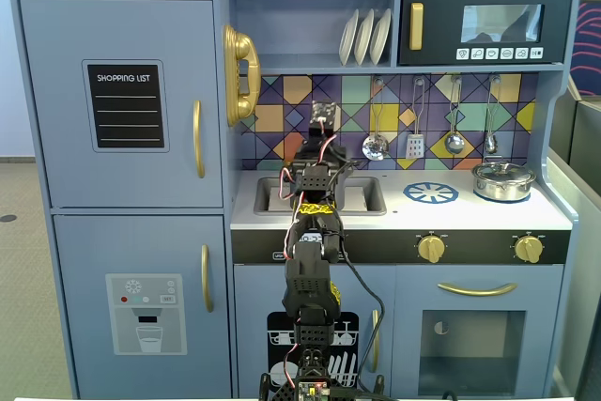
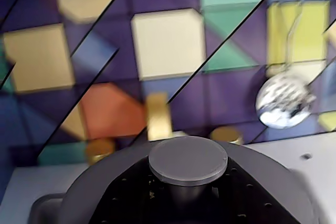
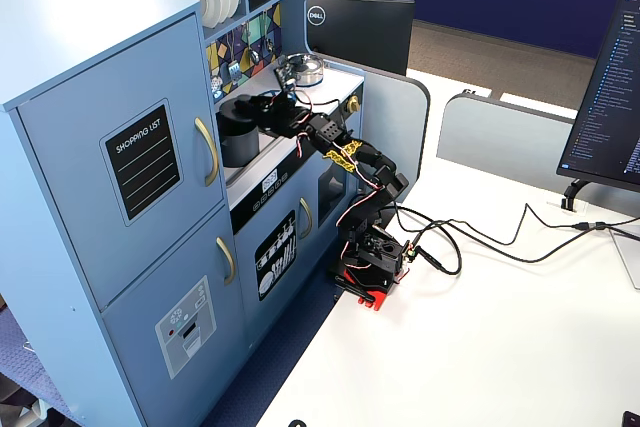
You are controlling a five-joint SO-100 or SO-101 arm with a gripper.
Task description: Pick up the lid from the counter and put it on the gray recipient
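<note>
In the wrist view the lid [image 2: 100,184] fills the bottom as a matte dark-gray disc, and its round knob [image 2: 188,160] sits right in front of the camera. My gripper [image 2: 186,199] has its black jaws closed around the knob's stem. A corner of the gray sink basin shows by the lid's left rim. In a fixed view my gripper [image 3: 260,107] holds the lid [image 3: 236,104] level on top of the gray recipient [image 3: 232,142] at the sink. I cannot tell whether the lid rests on it. In the front fixed view my arm [image 1: 315,185] hides both.
A shiny silver pot [image 1: 502,180] with its own lid stands on the right burner and also shows in the side fixed view [image 3: 305,69]. Utensils [image 1: 413,143] hang on the tiled back wall, with a ladle [image 2: 283,100] close by. A gold faucet [image 2: 159,116] stands behind the lid.
</note>
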